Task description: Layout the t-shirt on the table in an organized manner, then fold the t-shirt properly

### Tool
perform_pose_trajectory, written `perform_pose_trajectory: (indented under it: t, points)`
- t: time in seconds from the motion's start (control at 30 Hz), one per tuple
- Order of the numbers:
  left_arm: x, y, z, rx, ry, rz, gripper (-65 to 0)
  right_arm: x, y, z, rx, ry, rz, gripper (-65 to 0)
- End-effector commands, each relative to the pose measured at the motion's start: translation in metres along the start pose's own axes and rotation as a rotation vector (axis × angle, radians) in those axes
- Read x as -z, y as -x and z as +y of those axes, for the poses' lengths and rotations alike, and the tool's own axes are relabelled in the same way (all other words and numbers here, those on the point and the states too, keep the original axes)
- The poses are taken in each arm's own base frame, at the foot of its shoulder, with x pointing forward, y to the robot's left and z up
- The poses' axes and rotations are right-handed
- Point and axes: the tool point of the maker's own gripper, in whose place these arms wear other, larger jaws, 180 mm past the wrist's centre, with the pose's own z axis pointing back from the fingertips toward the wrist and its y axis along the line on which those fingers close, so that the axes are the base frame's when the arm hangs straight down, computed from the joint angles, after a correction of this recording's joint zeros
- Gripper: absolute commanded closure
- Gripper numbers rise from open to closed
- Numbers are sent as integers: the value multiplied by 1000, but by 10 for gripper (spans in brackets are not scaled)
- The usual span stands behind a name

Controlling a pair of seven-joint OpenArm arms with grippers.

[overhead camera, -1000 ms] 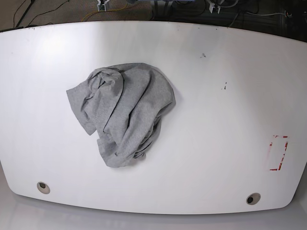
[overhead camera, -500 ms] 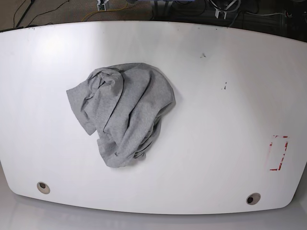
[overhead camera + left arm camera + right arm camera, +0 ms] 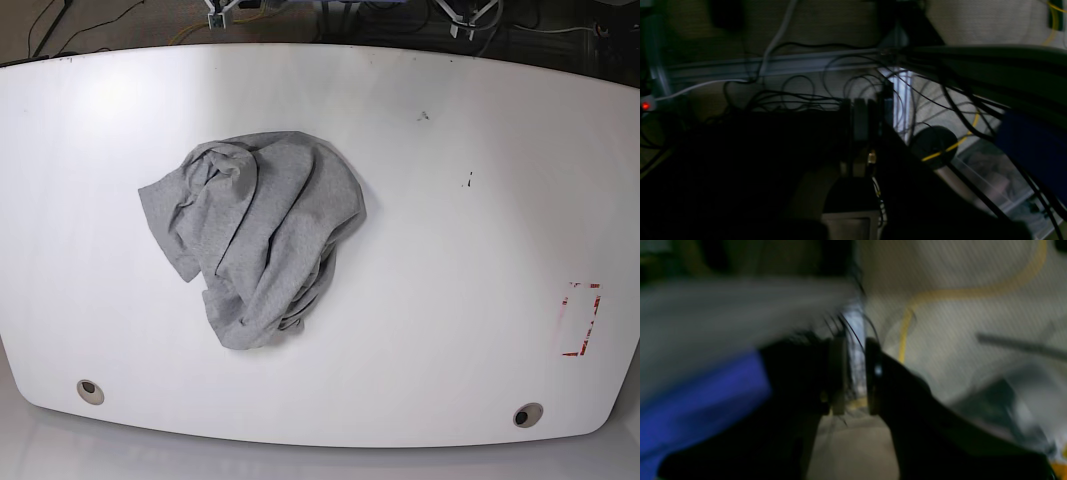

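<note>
Nothing of the task is done yet, by the look of it. The t-shirt (image 3: pixel 255 235) lies in a crumpled grey heap, left of centre on the white counter (image 3: pixel 460 250), with folds bunched over one another and no sleeve or hem spread flat. All the laying out and all the folding is left. Neither arm is over the counter; both wrist views look at cables and floor (dim and blurred). The left gripper (image 3: pixel 865 118) has its jaws pressed together on nothing. The right gripper (image 3: pixel 853 373) has its jaws a narrow gap apart, also empty. A red tape mark (image 3: pixel 580 320) sits near the counter's right edge, well apart from the shirt.
</note>
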Motion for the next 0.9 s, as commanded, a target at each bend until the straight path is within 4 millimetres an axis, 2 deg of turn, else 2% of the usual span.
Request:
perform_pose_trajectory:
  t: [0.0,0.4,0.63,0.87]
  points:
    - [-4,3,6,3,-12,-3,0,-7,11,-10,2,19,18,-100]
    - [-6,7,6,1,-12,2,0,-9,9,-9,2,17,1,-100]
    - [-10,12,6,1,-12,1,0,-21,14,-5,-13,6,-19,-100]
    - [-26,11,6,20,-16,-47,0,-35,29,-1,-24,-2,6,-100]
